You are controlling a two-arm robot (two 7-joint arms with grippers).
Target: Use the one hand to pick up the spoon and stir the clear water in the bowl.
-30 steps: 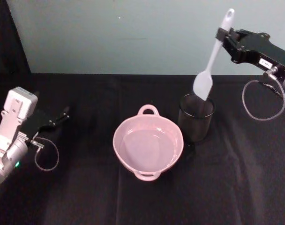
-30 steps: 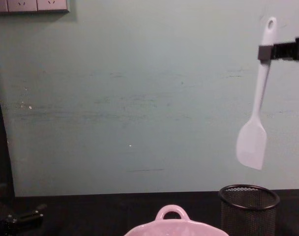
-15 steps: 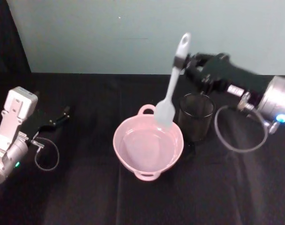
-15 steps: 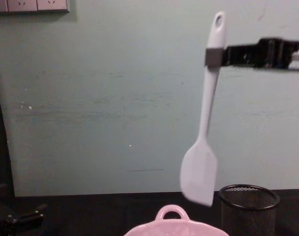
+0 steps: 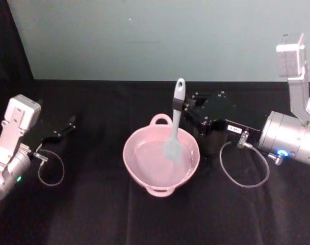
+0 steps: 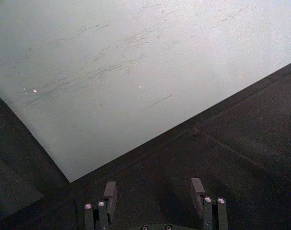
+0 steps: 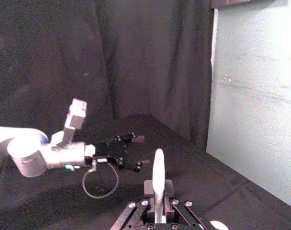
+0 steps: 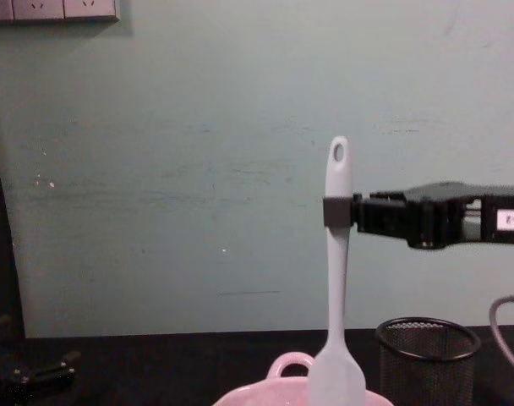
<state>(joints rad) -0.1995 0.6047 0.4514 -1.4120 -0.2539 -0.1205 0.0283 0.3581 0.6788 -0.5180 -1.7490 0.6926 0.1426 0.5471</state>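
My right gripper is shut on the upper handle of the pale spoon and holds it nearly upright. The spoon's flat blade dips inside the pink bowl at the table's middle, on the bowl's right side. In the chest view the spoon stands over the bowl, with the right gripper reaching in from the right. The right wrist view shows the spoon clamped between the fingers. My left gripper rests parked at the far left, and its own wrist view shows that gripper open with nothing in it.
A black wire-mesh cup stands just right of the bowl, under my right arm; the chest view shows the cup at the lower right. Black cloth covers the table, and a pale green wall stands behind it.
My right gripper has swung left from above the mesh cup and come down, bringing the spoon's blade into the bowl. The left arm has not moved.
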